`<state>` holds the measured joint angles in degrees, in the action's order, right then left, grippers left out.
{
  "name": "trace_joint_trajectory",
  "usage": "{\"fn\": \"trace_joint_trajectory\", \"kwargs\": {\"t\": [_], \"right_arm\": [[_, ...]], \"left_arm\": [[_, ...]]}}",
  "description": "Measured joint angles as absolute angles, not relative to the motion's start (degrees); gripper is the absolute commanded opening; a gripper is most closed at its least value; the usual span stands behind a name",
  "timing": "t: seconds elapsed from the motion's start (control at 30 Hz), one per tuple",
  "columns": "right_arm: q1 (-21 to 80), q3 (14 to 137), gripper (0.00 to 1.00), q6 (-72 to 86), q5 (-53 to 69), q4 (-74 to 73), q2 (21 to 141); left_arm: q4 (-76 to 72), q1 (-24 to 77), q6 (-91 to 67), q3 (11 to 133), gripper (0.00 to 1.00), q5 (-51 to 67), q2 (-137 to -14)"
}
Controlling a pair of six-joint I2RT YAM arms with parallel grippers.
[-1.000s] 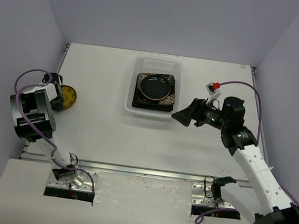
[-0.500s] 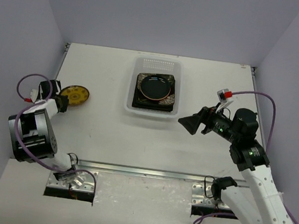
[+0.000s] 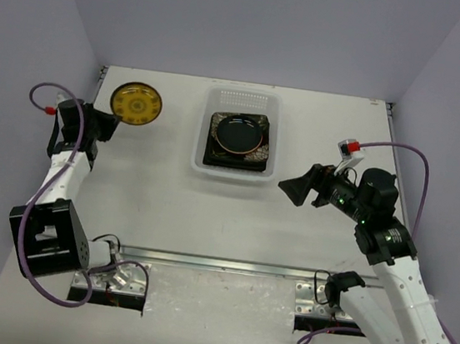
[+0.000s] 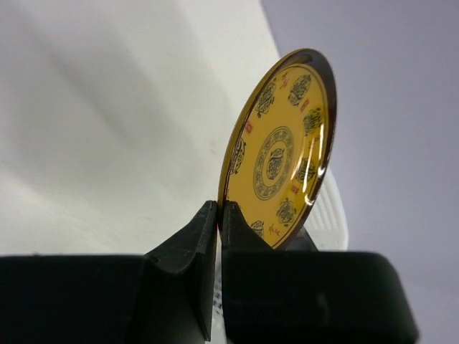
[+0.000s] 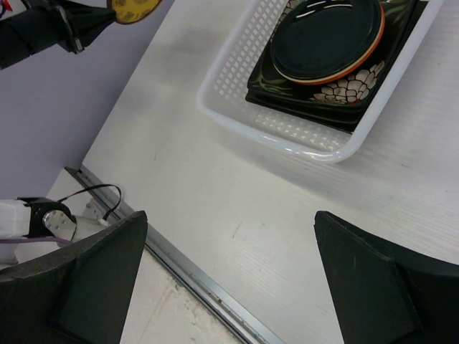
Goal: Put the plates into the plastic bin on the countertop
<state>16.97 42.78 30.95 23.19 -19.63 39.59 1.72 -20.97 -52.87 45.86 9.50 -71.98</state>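
Plates counted: three. One yellow patterned round plate [image 3: 136,103]. One round black plate [image 3: 239,133]. One square flowered plate [image 3: 214,157] shows beneath it; whether more lie under that stack cannot be told. Plastic bin [image 3: 243,99]: one. Countertop [image 3: 144,187]: one. Arms: two, the left arm [image 3: 60,175] and the right arm [image 3: 399,268].

My top view is bright and even, with diffuse light from above. The countertop [image 3: 160,197] nearly washes out, and the shadows under the bin [image 3: 231,174] are faint. On the left wrist view the yellow plate [image 4: 283,154] is sharp, with glare along its right rim; the fingers [image 4: 186,251] read near black and the background is soft. On the right wrist view both lower corners are dark and blurred.
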Motion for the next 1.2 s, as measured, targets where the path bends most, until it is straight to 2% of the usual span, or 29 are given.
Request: {"fn": "trace_joint_trajectory", "kwargs": {"t": [0.2, 0.33, 0.57, 0.7, 0.87, 1.1, 1.13, 1.17, 1.2], "right_arm": [[17.0, 42.8, 0.99, 31.6, 20.0, -20.1, 40.2], [17.0, 42.8, 0.99, 31.7, 16.5, -21.8, 39.8], [17.0, 42.8, 0.99, 31.4, 12.4, -25.1, 38.8], [17.0, 42.8, 0.99, 31.1, 11.1, -26.5, 37.9], [17.0, 42.8, 0.99, 30.7, 10.6, -27.3, 37.6], [17.0, 42.8, 0.99, 30.4, 10.7, -27.6, 38.4], [17.0, 42.8, 0.99, 30.3, 10.7, -27.6, 38.6], [17.0, 42.8, 0.99, 30.3, 10.7, -27.6, 38.7], [17.0, 42.8, 0.99, 30.1, 10.6, -27.6, 38.9]], "left_arm": [[-0.5, -1.7, -50.7, 57.0, 0.0, 15.0, -79.0], [-0.6, 7.0, -48.9, 64.6, 0.0, 14.9, -86.9], [3.3, 11.6, -45.7, 75.6, 0.0, 15.6, -103.0], [7.5, 12.2, -43.7, 78.6, 0.02, 13.7, -107.0], [9.8, 13.1, -41.9, 79.1, 0.35, 13.4, -107.2], [12.4, 15.2, -39.1, 83.0, 0.48, 13.9, -107.2], [13.0, 15.6, -38.6, 83.6, 0.66, 13.8, -107.2], [13.8, 16.0, -37.9, 84.2, 1.0, 13.3, -107.0], [14.8, 16.4, -37.2, 84.6, 1.0, 12.5, -106.7]]}}
